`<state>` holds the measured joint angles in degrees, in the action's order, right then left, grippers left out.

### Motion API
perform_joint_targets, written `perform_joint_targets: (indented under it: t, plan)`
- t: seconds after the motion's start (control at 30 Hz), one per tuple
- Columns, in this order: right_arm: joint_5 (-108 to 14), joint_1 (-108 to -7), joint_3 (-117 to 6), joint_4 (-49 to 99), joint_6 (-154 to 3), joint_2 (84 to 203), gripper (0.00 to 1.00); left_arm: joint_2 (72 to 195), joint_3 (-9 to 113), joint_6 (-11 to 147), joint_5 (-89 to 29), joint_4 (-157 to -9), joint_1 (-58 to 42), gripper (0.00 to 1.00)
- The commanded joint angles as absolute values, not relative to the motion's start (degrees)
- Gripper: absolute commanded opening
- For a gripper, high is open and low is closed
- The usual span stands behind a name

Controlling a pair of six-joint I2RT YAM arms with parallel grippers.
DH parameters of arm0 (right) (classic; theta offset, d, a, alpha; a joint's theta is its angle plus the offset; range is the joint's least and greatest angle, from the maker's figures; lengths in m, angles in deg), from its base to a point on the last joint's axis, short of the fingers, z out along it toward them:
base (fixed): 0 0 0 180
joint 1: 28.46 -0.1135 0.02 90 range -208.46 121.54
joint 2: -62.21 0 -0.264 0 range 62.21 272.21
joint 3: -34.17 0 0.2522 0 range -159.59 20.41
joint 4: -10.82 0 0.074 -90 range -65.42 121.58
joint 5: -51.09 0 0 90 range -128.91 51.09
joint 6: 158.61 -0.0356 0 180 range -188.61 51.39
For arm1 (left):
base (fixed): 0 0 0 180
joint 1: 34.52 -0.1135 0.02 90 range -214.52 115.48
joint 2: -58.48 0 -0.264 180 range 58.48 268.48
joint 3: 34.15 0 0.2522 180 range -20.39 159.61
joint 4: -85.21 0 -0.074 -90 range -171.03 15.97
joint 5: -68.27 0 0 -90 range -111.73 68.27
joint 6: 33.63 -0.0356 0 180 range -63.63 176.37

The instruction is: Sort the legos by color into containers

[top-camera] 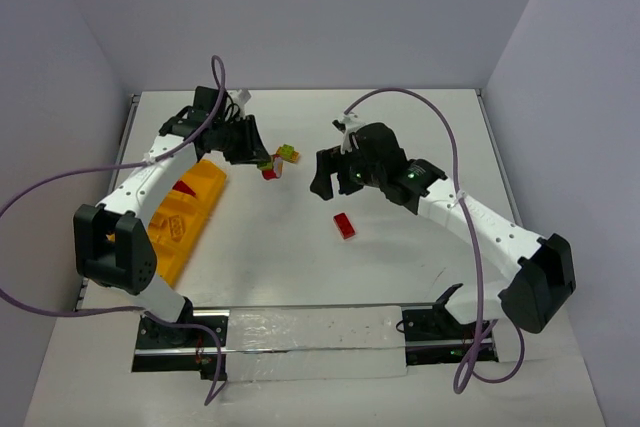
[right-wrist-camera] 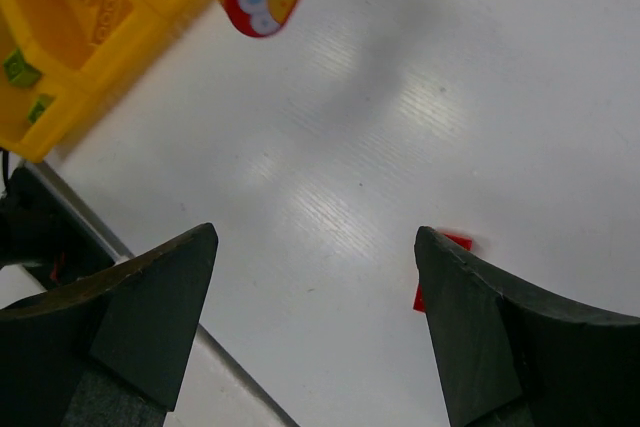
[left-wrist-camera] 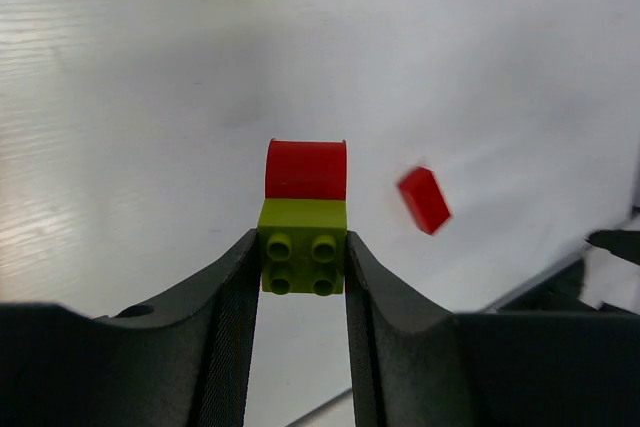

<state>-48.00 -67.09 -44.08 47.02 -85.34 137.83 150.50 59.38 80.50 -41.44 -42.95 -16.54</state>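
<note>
Left claw gripped 1 red-and-green clump over the bench (near the tray); we saw the right claw wide open, holding nothing, near 1 loose red brick.

A robotics lab test cell — a white table boxed in by plain grey walls, two cabled arms bolted at its near edge.

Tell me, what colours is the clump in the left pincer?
The clump is lime green with a red half beyond; left wrist view shows it best.
</note>
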Motion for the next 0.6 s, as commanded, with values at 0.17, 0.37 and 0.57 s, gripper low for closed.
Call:
perform_joint_targets:
  t: [0.17,0.37,0.57]
  plan:
    - [-59.03,-65.61,-45.31,38.89,-83.07,136.36,0.87,145.42,57.49,84.91,-62.74,-50.71,-16.93,0.0]
    - [-78.08,-56.87,-39.05,23.84,-97.78,136.17,0.87,141.9,53.2,87.04,-71.45,-56.52,-20.42,0.0]
    - [-87.5,-52.94,-34.59,7.37,-109.44,138.58,0.88,139.41,51.13,88.71,-77.33,-60.83,-22.69,0.0]
